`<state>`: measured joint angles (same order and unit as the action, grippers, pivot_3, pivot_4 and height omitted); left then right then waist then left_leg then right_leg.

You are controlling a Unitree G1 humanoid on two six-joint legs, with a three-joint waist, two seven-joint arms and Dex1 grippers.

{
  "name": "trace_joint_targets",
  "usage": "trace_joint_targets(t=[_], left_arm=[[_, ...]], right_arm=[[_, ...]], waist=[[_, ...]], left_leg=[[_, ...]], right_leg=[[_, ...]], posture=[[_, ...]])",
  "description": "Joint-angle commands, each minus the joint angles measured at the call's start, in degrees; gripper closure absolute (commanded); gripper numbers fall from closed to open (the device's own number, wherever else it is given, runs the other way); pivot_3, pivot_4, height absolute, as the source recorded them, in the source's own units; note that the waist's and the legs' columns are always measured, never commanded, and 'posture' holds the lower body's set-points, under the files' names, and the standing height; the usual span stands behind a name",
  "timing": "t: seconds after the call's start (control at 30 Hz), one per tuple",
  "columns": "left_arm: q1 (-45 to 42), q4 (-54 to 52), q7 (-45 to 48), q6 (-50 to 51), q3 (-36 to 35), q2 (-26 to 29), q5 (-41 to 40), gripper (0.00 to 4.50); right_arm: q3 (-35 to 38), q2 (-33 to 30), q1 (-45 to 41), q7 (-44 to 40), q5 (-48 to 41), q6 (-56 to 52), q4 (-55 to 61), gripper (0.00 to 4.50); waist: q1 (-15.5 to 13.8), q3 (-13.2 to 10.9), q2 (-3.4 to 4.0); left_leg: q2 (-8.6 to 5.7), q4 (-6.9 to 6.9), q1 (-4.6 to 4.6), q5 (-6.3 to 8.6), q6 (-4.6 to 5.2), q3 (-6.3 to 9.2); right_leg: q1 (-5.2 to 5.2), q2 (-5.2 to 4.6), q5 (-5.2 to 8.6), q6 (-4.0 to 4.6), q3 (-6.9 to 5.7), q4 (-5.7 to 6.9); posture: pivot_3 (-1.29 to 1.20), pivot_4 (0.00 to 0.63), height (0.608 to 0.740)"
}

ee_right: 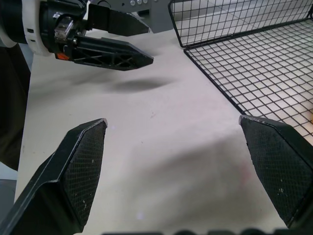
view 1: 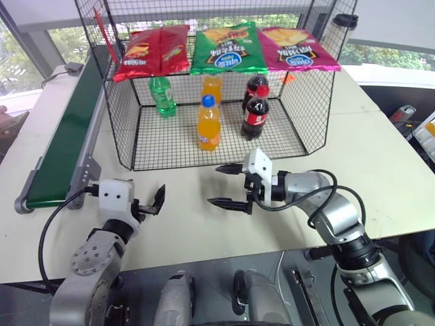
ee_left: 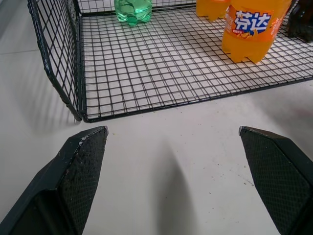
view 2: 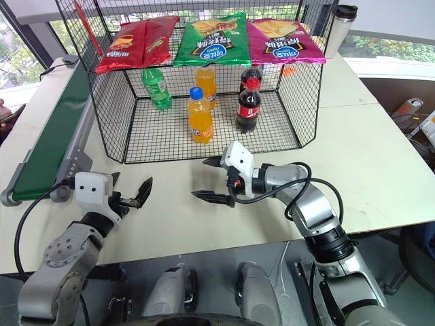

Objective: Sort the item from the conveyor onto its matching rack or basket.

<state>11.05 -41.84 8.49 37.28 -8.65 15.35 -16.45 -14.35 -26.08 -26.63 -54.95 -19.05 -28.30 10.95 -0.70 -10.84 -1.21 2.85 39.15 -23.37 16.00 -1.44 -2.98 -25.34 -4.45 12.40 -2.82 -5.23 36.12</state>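
You can see just the bottom of the green bottle (ee_left: 133, 10) in the left wrist view; the picture's top edge cuts off the rest. The orange bottle (ee_left: 252, 27) there loses its top the same way. In the head views, a second orange bottle (view 1: 212, 87) stands half hidden behind the front one. The far end of the conveyor (view 1: 64, 132) slips behind the basket (view 1: 119, 129) wall.

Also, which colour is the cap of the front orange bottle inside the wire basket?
Blue. The front orange bottle has a blue cap, clearest in the left eye view.
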Motion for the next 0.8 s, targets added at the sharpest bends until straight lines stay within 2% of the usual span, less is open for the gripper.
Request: trace_joint_targets(t=[0.03,0.8], left_arm=[[0.1,-2.4,0.4,-1.6,-0.1,0.2,0.0,0.04],[-0.5,-2.4,-0.2,-1.2,-0.1,0.0,0.5,0.04]], right_arm=[[0.6,-0.1,-1.1,-0.3,-0.2,1.2,0.7,0.00],[0.5,0.1,-0.7,-0.7,0.2,2.4,-0.2,0.00]], waist=[[0.0,0.0,0.00],[0.0,0.0,0.00]], left_leg=[[0.00,0.00,0.00,0.00,0.00,0.00],[0.00,0.00,0.00,0.00,0.00,0.00]], right_leg=[[0.00,0.00,0.00,0.00,0.00,0.00],[0.00,0.00,0.00,0.00,0.00,0.00]], posture=[[0.00,0.150,0.740],[0.00,0.150,0.740]])
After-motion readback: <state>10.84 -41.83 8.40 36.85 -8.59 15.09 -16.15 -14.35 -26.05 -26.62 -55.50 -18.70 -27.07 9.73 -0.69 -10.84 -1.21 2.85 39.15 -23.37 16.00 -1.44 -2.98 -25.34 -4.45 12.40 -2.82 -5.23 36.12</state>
